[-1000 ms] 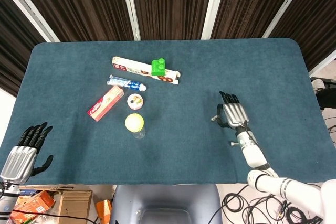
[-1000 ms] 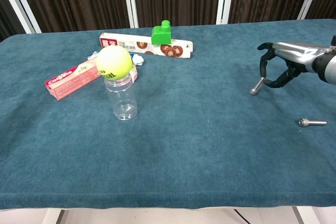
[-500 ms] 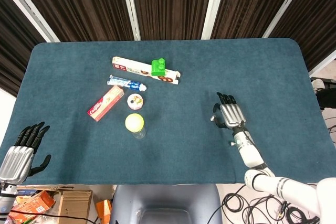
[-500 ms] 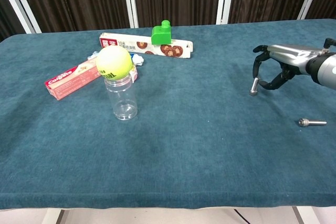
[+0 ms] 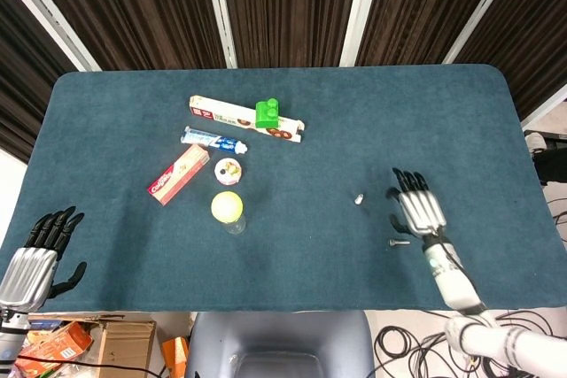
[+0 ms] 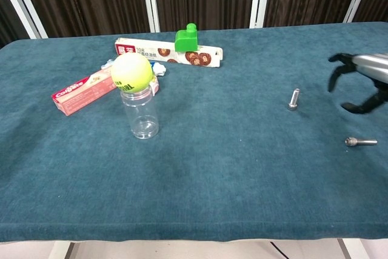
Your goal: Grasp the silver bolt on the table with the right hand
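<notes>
Silver bolt [image 6: 294, 99] lies on counter [image 5: 310, 121], apart from right robot hand [image 5: 418, 212], to its left. Right robot hand spread wide, holding nothing, above right part of counter. Second bolt [image 6: 359, 142] just below it. Bare cloth surrounds silver bolt.

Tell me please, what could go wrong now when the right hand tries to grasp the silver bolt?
1. Two silver bolts lie near the right hand: a standing bolt and a lying bolt. The hand, open and apart from both, might go for the wrong one.
2. The standing bolt looks upright on the cloth table; a finger brushing it could tip it and let it roll.
3. Both bolts are small, so the fingers may close on nothing.
</notes>
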Tool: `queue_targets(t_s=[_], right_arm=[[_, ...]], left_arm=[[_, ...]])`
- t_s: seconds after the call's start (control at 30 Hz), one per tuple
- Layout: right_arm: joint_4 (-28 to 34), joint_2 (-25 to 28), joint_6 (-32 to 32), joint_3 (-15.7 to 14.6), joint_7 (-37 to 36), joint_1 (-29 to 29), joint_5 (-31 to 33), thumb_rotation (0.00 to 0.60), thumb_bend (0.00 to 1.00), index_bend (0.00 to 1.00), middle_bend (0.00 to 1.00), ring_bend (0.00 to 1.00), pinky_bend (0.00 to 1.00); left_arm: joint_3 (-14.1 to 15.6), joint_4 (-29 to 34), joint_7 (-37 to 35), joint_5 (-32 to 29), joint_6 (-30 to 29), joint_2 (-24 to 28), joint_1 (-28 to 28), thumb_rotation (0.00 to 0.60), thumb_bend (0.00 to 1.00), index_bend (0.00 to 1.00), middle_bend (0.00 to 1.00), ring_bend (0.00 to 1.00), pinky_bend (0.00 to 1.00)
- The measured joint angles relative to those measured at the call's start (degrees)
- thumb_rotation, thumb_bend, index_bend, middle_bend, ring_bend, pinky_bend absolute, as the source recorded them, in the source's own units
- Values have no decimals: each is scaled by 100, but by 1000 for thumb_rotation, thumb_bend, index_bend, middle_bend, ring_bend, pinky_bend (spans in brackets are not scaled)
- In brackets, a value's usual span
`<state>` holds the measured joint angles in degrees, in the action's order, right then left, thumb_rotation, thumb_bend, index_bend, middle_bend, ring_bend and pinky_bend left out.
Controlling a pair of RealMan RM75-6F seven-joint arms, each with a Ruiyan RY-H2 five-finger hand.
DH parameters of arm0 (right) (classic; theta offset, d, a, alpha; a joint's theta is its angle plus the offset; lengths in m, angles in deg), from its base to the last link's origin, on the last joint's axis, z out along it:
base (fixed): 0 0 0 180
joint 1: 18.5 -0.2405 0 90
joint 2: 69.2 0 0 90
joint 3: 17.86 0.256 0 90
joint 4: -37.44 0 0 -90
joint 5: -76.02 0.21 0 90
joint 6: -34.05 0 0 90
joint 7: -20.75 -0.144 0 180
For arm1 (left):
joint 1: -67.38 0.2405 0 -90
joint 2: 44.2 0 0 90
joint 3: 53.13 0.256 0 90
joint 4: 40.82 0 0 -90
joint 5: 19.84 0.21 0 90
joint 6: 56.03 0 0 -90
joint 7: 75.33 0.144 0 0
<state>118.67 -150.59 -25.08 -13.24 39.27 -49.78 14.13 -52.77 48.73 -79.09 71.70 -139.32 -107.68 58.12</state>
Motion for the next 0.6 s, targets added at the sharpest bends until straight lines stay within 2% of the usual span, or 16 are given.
queue_targets(t_s=[0.13,0.27,0.6], right_arm=[[192,265,-70,-321,18,246,-268,600,334,413,0,0,0],[265,382,-77,-483,-90,392,-470,600,334,432,0,0,0],[45,242,243,-557,-122,425,-545,600,334,453,0,0,0]], left_arm=[[-15,4,4,-32,-6,-4,6,600,380,0,0,0,75],[-19,2,18,-57,35,-7,-2,600,381,0,0,0,75],[-15,-2,36,-53,52,-21,-9,600,378,0,0,0,75]])
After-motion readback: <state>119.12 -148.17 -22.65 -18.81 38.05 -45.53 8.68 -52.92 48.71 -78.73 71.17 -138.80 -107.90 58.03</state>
